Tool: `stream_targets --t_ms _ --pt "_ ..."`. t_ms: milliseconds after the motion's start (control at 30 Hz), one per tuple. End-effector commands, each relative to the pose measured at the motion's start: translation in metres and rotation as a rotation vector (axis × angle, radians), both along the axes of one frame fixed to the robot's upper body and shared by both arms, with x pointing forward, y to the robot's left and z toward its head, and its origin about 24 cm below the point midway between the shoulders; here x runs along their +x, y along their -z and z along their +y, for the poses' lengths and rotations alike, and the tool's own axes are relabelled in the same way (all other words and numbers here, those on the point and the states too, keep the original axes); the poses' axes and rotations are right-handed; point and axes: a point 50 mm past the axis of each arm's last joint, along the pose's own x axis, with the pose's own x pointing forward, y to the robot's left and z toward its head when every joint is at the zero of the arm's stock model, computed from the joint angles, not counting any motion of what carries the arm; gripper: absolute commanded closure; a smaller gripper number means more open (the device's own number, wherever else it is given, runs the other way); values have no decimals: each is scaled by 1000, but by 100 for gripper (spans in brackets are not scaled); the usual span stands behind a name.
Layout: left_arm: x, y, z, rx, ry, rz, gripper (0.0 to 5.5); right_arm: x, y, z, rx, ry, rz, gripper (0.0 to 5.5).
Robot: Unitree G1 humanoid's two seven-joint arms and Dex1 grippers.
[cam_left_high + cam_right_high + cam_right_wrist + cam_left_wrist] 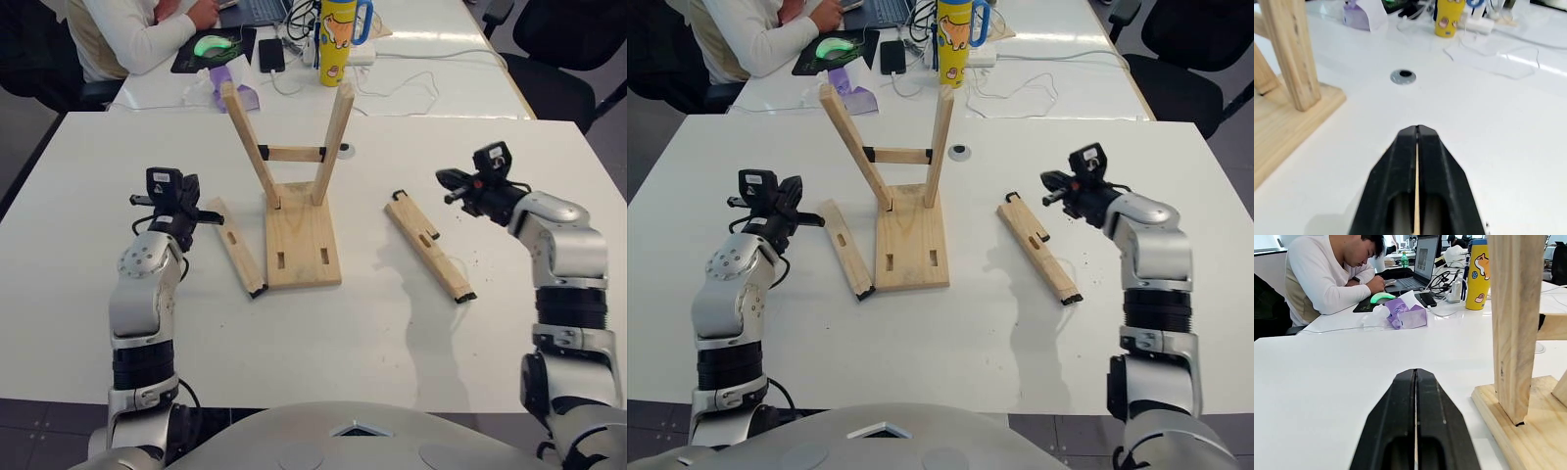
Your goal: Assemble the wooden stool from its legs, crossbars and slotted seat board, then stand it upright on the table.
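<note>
Nearest of all, the left gripper [1416, 374] has its fingers pressed flat together on nothing, and the right gripper [1417, 128] is clenched empty the same way; each hangs low over the white surface [392, 343], one either side of the work. On that surface the slotted seat board [302, 235] lies flat at the centre, underside up, with two upright legs [250, 142] seated in the slots at its far end and leaning apart toward their tops. A loose leg [235, 247] lies along the board's left edge, its near end just beside the board's near corner and its far end just beside the left gripper. The other loose leg [431, 247] lies apart on the right, nearer the right gripper. A short crossbar [294, 154] bridges the two standing legs about halfway up. Smallest are the two empty slots [280, 259] at the board's near end. By my judgement the stool is half built and the step in hand is fetching the second crossbar. The next move calls for a gripper to part its fingers, take the short loose crossbar lying against the right-hand leg without jarring the legs already standing.
</note>
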Motion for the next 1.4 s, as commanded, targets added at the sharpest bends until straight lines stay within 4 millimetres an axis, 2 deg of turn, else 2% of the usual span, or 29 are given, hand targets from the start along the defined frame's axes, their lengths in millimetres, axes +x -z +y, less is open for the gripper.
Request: stream_targets --t_ms 33,267,433,567,867,1167,1400 --pt "-1 3 -5 30 5 18 550 -10 21 -20 -80 27 119 523" --pt "3 3 -11 67 31 18 550 -16 57 -20 -112 37 217 410" --pt "3 4 -11 76 38 23 550 -20 68 -24 -142 24 244 334" --pt "4 4 -11 76 42 21 550 -19 73 -17 -142 1 246 288" --pt "7 3 -11 84 55 13 550 -18 85 -5 -139 -22 265 288" --pt "10 2 -13 98 66 8 550 -7 93 5 -159 31 241 288" --pt "10 1 -12 101 60 2 550 -9 96 1 -156 59 290 388"
